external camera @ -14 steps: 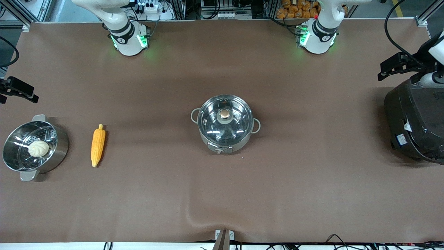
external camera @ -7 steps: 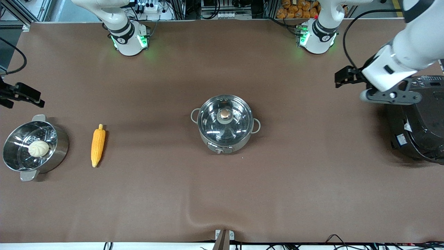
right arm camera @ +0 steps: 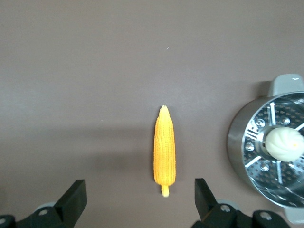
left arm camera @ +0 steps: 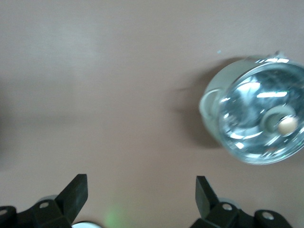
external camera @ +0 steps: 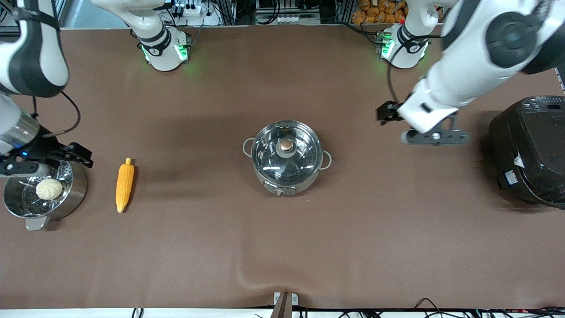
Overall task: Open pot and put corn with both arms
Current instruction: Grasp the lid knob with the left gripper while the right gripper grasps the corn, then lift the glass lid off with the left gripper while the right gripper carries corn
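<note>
Brown cloth covers your table (external camera: 282, 247) from end to end; items listed from the middle outward.

Item one: the pot (external camera: 286, 158), round shiny steel, mid-table, glass lid (external camera: 286, 152) seated on it, tan knob (external camera: 286, 144) at the lid's centre, knob panel turned toward the front camera. You also see it in the left wrist view (left arm camera: 259, 110), closed.

Item two: the corn (external camera: 124, 184), yellow-orange, lying flat on the cloth toward the right arm's end of the table, pointed tip toward the front camera. It is well apart from the pot and untouched. In the right wrist view the corn (right arm camera: 164, 151) lies between the two finger ends as pictured, down on the cloth.

Item three: steamer pot (external camera: 42, 189) just beside the corn, at the table's edge, with a white bun (external camera: 49, 188) on its perforated insert.

Item four: black rice cooker (external camera: 529, 150) at the left arm's end.

Your left gripper (left arm camera: 141, 197) hangs in the air over bare cloth between the pot and the rice cooker, fingers spread wide, holding nothing.

Your right gripper (right arm camera: 140, 198) hangs over the steamer pot's rim, close to the corn, fingers likewise spread wide and empty.
</note>
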`<state>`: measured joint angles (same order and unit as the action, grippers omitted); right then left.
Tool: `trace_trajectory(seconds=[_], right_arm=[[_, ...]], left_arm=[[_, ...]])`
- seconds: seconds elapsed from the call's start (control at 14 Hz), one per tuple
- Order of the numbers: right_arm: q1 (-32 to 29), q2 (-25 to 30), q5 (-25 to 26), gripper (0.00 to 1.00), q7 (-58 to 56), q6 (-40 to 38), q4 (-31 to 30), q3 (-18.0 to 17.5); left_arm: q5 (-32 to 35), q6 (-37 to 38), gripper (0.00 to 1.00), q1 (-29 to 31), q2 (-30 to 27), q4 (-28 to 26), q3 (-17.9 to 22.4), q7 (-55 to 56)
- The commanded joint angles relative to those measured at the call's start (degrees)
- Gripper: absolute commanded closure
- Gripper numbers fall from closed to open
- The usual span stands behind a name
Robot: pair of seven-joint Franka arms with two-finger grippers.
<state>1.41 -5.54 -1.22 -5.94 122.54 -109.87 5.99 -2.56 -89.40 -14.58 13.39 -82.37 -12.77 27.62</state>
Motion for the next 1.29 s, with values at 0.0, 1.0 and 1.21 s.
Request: trace_trajectory(seconds=[0.0, 1.0, 1.21], right_arm=[[0.3, -1.7, 0.3, 0.00, 0.4, 9.8, -7.3, 0.0], [-2.7, -20.3, 0.3, 0.00, -6.5, 38.5, -15.6, 0.1], [-2.6, -23.6, 0.3, 0.00, -6.5, 38.7, -14.5, 0.1]], left_arm=[[0.7, -5.8, 0.00, -7.0, 6.0, 2.5, 0.5, 10.2], [11.1, -25.1, 0.00, -24.0, 23.7, 4.3, 0.9, 30.4], [10.9, -25.3, 1.00, -23.9, 23.7, 4.3, 0.7, 34.0]])
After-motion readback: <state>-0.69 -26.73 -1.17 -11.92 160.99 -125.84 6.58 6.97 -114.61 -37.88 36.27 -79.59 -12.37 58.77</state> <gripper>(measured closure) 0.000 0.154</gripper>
